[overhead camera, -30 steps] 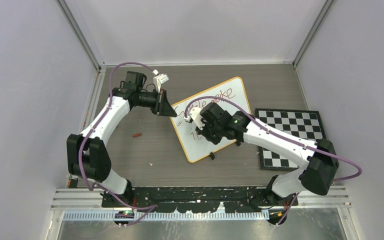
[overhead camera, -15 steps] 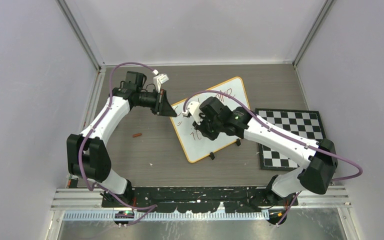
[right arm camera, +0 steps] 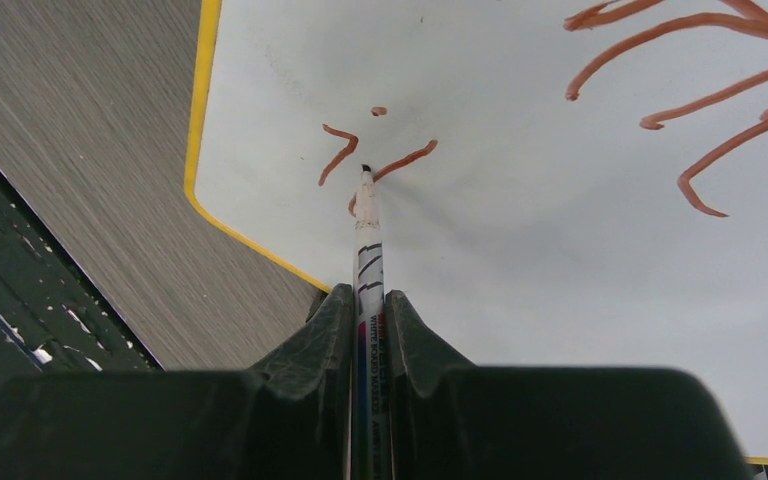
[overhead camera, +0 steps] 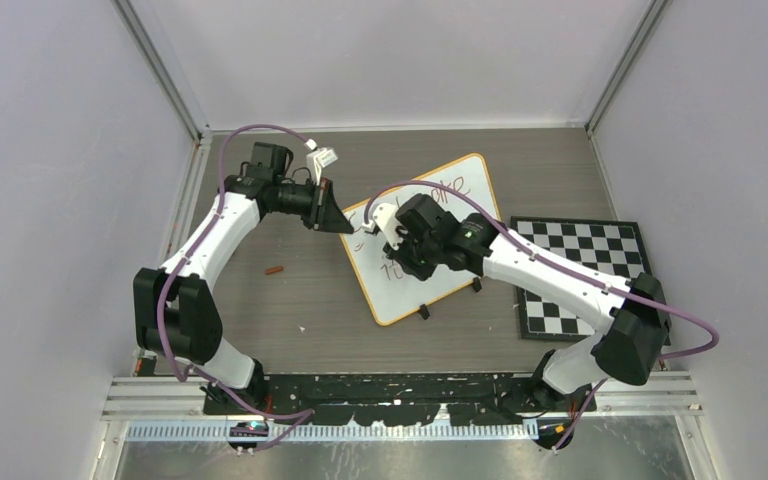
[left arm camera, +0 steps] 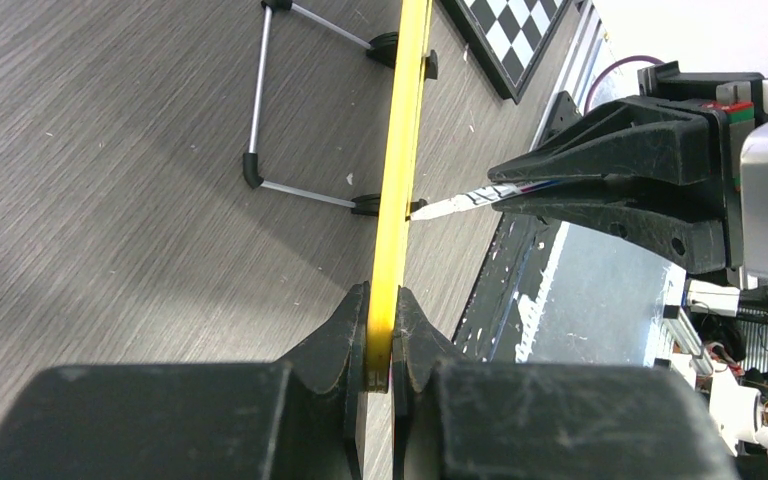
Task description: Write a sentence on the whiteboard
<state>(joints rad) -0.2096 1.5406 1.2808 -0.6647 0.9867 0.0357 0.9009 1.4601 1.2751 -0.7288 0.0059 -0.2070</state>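
L pincer clamps whiteboard rim; R pincer holds marker — tip touching.

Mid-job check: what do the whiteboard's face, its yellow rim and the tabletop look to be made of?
The flat white rectangular whiteboard looks like smooth, semi-gloss coated board: the red-brown marker strokes sit crisp on it. Its thin yellow rim looks like plain matte plastic, though painted metal is possible. The grey table looks like wood-grain laminate, with fine straight streaks.
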